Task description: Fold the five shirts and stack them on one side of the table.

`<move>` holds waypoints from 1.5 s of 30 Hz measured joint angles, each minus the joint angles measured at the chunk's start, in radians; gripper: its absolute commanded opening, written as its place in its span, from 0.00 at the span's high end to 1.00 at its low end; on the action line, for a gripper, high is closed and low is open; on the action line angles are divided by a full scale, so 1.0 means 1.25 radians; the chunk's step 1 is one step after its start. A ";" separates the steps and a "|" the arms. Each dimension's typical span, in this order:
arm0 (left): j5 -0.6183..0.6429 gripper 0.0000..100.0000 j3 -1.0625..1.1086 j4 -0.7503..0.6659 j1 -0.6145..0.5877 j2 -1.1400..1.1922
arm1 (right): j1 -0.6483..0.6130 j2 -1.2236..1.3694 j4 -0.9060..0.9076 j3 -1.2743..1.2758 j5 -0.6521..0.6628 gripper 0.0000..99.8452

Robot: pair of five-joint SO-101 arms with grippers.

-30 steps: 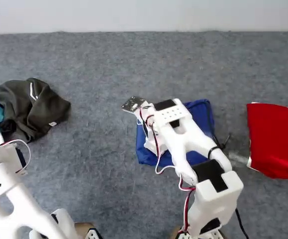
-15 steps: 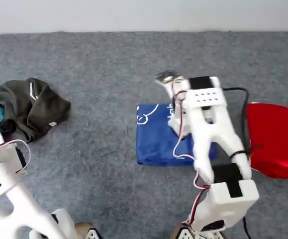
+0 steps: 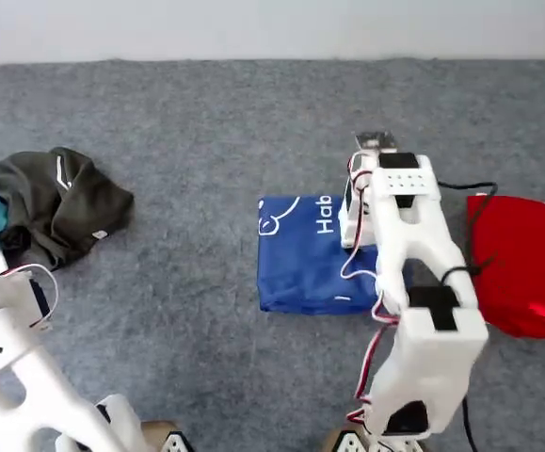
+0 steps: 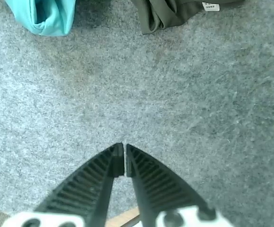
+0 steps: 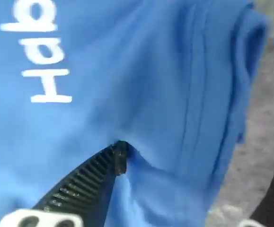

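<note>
— Blue cotton first: where does the shirt sit?

— Your blue shirt (image 3: 300,254) lies folded in the middle of the grey table (image 3: 187,113), with its white lettering up. Your right gripper (image 5: 193,172) is over the shirt's right part and is released. One ridged finger (image 5: 96,177) presses its tip into the cloth, and the other stands well apart, toward the shirt's edge.

— And the left one?

— Your left gripper (image 4: 125,158) is clenched on nothing, above bare grey at the near left. Beyond it, a teal shirt (image 4: 44,16) and a dark olive shirt (image 3: 60,198) lie crumpled together at the left. A red shirt (image 3: 521,264) lies at the right edge, just beside your right arm (image 3: 413,254).
</note>
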 measured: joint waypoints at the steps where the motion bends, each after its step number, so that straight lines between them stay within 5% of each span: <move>1: 0.000 0.99 0.000 0.000 0.000 0.000 | 0.002 0.022 -0.006 -0.004 -0.002 0.58; 8: 0.000 0.99 0.000 0.000 0.000 0.000 | 0.029 0.074 0.005 -0.038 -0.006 1.00; 20: 0.000 0.99 0.000 0.000 0.000 0.000 | 0.147 0.091 0.066 -0.146 0.422 0.99; 32: 0.000 0.99 0.000 0.000 0.000 0.000 | 0.080 0.093 -0.021 -0.226 1.170 0.99; 39: 0.000 0.99 0.000 0.000 0.000 0.000 | 0.023 0.096 -0.054 -0.244 1.161 0.73; 45: 0.000 0.99 0.006 0.000 0.000 0.000 | 0.017 0.074 -0.028 -0.306 0.816 0.70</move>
